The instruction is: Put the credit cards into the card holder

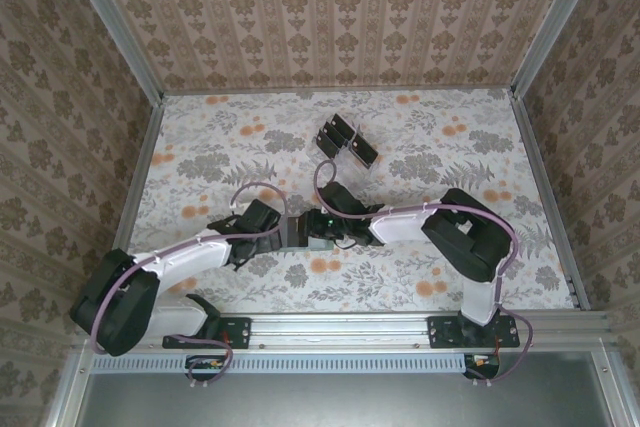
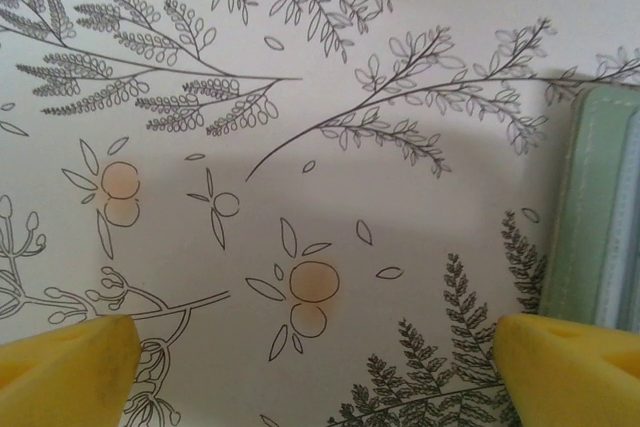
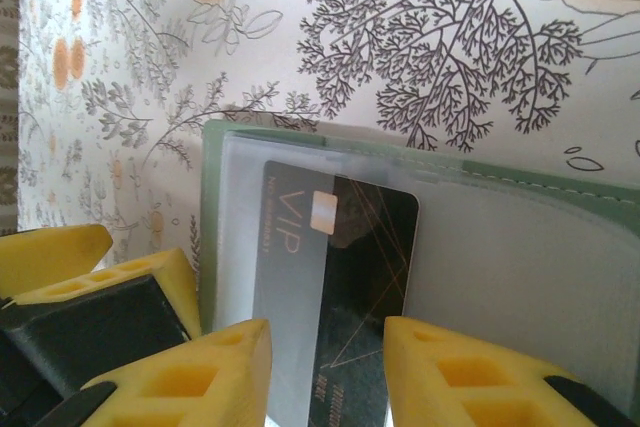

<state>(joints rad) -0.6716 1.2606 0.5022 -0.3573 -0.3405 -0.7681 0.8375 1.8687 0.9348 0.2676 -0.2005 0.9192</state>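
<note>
The right gripper is closing on a dark credit card at its long edges with ribbed yellow fingers. The card's chip end is lying against the clear film pocket of the grey-green card holder. The left gripper is hanging wide open and empty, the holder's stitched edge at its 3 o'clock. From the top view the holder is reading as a small grey square between both grippers. A clear rack of dark cards is sitting at 12 o'clock on the floral tablecloth, with damask-papered walls enclosing it.
</note>
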